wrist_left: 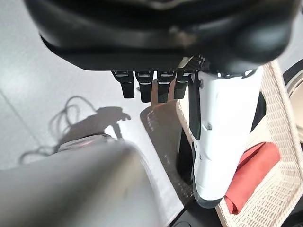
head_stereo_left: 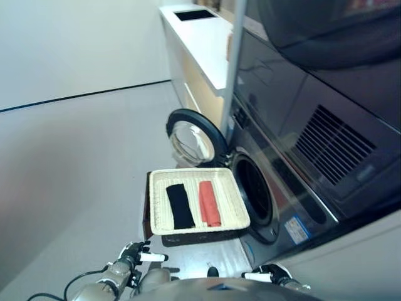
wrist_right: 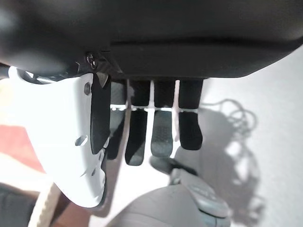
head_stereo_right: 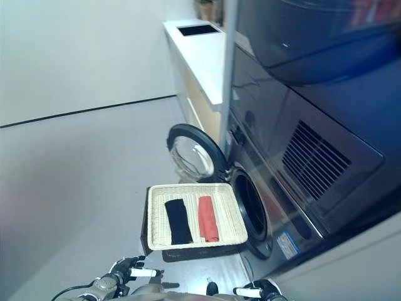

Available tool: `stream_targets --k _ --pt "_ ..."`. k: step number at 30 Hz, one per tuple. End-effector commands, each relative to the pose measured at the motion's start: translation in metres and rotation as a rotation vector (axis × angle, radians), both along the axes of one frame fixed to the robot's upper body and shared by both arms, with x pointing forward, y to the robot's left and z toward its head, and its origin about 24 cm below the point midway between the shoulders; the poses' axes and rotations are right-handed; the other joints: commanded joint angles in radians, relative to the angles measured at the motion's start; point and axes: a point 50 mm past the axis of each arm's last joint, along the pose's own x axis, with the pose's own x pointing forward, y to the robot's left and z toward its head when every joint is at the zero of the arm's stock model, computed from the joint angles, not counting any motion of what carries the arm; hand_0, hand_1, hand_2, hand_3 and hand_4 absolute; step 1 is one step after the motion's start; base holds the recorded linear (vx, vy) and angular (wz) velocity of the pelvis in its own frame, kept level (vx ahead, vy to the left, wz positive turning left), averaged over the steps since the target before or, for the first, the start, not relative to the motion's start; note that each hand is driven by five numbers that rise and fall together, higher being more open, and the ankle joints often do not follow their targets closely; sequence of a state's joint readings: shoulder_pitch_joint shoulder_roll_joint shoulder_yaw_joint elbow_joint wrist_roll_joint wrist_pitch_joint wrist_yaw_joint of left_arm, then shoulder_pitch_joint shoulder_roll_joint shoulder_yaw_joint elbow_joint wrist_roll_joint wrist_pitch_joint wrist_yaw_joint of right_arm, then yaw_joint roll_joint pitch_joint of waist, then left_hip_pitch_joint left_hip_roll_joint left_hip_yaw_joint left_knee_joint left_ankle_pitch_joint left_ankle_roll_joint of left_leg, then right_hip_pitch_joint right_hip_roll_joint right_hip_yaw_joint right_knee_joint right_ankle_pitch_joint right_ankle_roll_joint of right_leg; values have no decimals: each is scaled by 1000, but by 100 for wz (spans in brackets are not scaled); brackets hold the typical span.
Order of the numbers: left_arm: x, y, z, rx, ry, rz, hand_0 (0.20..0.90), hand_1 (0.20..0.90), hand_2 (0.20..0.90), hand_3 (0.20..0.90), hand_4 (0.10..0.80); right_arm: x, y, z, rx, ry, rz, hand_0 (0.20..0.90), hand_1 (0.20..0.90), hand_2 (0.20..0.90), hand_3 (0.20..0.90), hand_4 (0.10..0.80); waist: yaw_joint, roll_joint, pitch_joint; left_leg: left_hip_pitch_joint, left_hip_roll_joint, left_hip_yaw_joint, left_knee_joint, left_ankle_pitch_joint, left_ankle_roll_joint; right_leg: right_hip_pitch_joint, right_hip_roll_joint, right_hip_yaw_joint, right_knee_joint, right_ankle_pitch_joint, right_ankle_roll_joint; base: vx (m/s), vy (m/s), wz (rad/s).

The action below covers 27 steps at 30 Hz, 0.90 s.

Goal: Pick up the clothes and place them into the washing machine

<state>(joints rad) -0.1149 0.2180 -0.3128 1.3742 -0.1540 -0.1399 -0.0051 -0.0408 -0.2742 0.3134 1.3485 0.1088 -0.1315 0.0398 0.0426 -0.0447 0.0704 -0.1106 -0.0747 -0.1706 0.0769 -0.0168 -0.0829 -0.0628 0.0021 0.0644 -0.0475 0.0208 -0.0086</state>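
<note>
While both hands hang relaxed and empty short of the white wicker tray, left hand and right hand low, the folded black cloth and red cloth lie side by side in it, just before the washing machine's open drum. Likely soft, light, limp: pinch mid-fold, bunching layers.

Basket ahead of left hand and right hand; two folded cloths inside; washing machine beyond, door open.
</note>
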Motion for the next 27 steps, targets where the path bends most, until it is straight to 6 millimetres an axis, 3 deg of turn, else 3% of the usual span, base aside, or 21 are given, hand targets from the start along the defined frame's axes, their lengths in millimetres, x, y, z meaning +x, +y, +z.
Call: stream_targets --k 1,3,10,11,14,15,18,22,27 --pt "-2 -4 -1 -13 -23 54 900 900 900 900 800 -3 -4 2 -9 -30 4 900 900 900 900 800 11 23 -18 -49 -8 -66 -51 96 42 130 31 63 -33 0 66 129 70 -79" --pt "-2 -4 -1 -12 -20 42 900 900 900 900 800 -4 -4 2 -7 -31 -3 900 900 900 900 800 0 26 -27 -35 0 -41 -65 98 38 132 23 67 -31 -10 72 173 141 -82" --pt "7 3 4 18 -61 -13 900 900 900 900 800 3 -1 3 9 -55 -6 900 900 900 900 800 -18 37 -46 8 -9 45 -110 79 79 58 -13 119 66 -22 104 99 146 -82" --pt "7 5 4 29 -61 -9 900 900 900 900 800 4 -1 3 10 -58 -9 900 900 900 900 800 -8 42 -36 10 -3 70 -108 68 87 29 -33 70 113 -31 114 -35 85 -74" --pt "3 12 4 40 -51 35 900 900 900 900 800 6 -3 4 -2 -61 4 900 900 900 900 800 14 53 -22 15 26 137 -102 52 80 -6 -112 -166 181 -39 115 -44 59 -92" --pt "1 16 4 48 -40 50 900 900 900 900 800 3 -4 3 -4 -48 7 900 900 900 900 800 15 48 -24 19 28 154 -98 46 80 -6 -119 -204 186 -37 117 27 63 -129" --pt "-8 23 3 67 -1 53 900 900 900 900 800 -14 -4 -1 3 11 -11 900 900 900 900 800 5 26 -40 42 17 156 -105 39 76 7 -107 -180 108 -12 120 92 -24 -69" --pt "-10 24 3 66 3 81 900 900 900 900 800 -28 -6 -3 -6 60 -17 900 900 900 900 800 6 15 -52 62 31 155 -141 51 60 48 -101 -168 25 12 122 59 -79 -11" --pt "-7 17 2 54 -1 49 900 900 900 900 800 -26 -4 -3 0 51 -20 900 900 900 900 800 5 9 -58 67 42 129 -164 66 43 82 -88 -194 -16 6 121 32 -101 25"
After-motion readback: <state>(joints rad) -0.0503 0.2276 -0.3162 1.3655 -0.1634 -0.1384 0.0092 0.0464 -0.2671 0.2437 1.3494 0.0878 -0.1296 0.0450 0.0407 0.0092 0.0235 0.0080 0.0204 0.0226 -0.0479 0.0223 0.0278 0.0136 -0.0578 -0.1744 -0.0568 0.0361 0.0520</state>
